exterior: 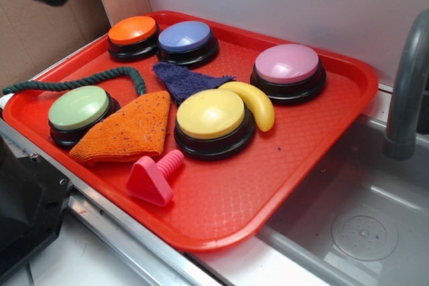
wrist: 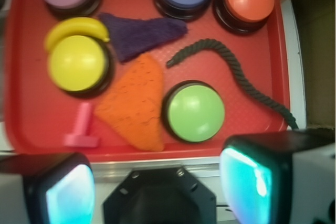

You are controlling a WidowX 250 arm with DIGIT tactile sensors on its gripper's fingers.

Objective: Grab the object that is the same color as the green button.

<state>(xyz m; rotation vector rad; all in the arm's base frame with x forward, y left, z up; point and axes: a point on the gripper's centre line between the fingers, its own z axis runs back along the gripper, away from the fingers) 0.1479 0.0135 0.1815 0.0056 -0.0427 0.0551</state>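
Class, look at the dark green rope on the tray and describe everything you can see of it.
The rope is long, thin and dark green, of twisted strands like cord. It lies slack on the red tray, curving behind the green button. One end hooks down beside the orange cloth; the other runs out over the tray's edge. Nothing grips it: the gripper hangs open, off the tray's edge near the green button.

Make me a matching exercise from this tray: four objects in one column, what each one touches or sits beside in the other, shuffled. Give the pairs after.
Things:
1. banana
2. green rope
3. pink bolt-shaped toy
4. orange cloth

Places:
A. one end hangs over the tray's edge
B. curled against the yellow button
C. alone near the tray's front edge
D. against the green button, tip meeting the dark blue cloth

Pairs: 1-B, 2-A, 3-C, 4-D
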